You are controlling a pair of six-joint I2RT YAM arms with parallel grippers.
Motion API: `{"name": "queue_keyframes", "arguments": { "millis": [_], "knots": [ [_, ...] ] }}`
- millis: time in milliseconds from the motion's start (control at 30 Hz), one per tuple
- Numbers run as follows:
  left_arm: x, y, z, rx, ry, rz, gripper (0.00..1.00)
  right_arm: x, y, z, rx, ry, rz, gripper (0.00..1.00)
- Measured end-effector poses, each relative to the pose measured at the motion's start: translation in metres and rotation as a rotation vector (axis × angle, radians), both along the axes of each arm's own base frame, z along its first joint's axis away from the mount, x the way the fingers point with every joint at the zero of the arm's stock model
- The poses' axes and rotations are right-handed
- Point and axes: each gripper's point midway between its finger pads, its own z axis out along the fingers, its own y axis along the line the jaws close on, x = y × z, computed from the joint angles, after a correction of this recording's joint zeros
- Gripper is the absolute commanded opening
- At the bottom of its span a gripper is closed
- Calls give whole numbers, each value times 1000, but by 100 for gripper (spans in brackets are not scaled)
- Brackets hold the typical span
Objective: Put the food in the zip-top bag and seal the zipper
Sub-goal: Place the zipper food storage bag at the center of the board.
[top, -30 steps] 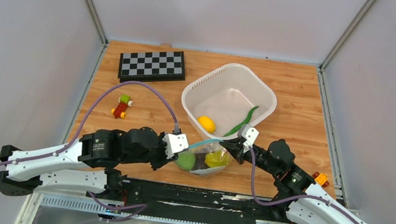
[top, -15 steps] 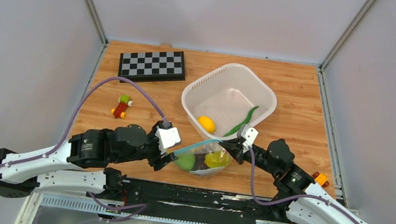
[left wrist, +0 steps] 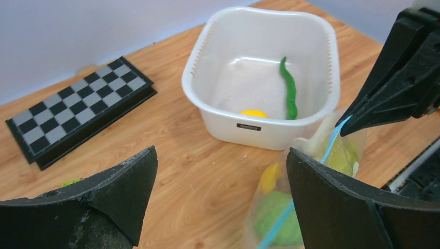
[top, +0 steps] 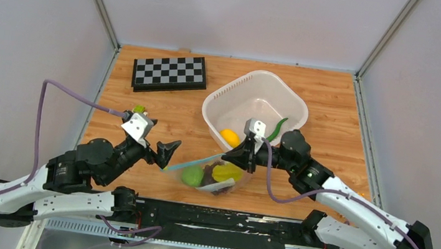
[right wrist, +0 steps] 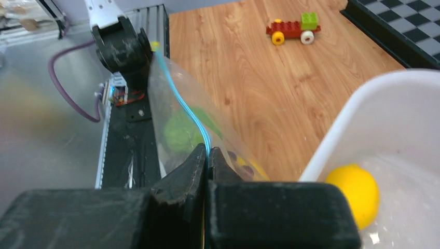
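The zip-top bag (top: 211, 175) lies near the table's front edge, with a green lime (top: 192, 175), a yellow fruit (top: 226, 172) and purple grapes inside. Its teal zipper (top: 192, 162) runs up to the right. My right gripper (top: 234, 158) is shut on the zipper's right end (right wrist: 182, 106), and the lime (right wrist: 181, 132) shows through the plastic. My left gripper (top: 160, 153) hangs open just left of the bag, touching nothing; in its wrist view the left gripper (left wrist: 222, 153) frames bare wood and the bag (left wrist: 290, 207). A lemon (top: 229, 137) and a green chili (top: 277, 129) lie in the basket.
The white perforated basket (top: 221, 99) stands just behind the bag. A folded chessboard (top: 169, 72) lies at the back left. A toy block car (right wrist: 293, 28) sits on the wood left of centre, mostly hidden behind my left wrist in the top view.
My left gripper opened, let go of the bag's left end and drew back up and to the left. My right gripper moved left with the zipper, and the bag shifted left.
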Motion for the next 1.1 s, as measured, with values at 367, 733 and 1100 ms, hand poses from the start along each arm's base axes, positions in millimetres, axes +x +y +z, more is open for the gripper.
{"name": "queue_keyframes", "arguments": {
  "millis": [367,733,1100],
  "knots": [
    [10,37,4,-67,25,170,100,69,74,71,-28,-92,49,0],
    [5,64,20,-179,43,204,100,49,88,-20,-178,-84,273,0],
    [12,40,0,-37,68,217,100,-31,64,-82,-242,86,400,33]
  ]
}}
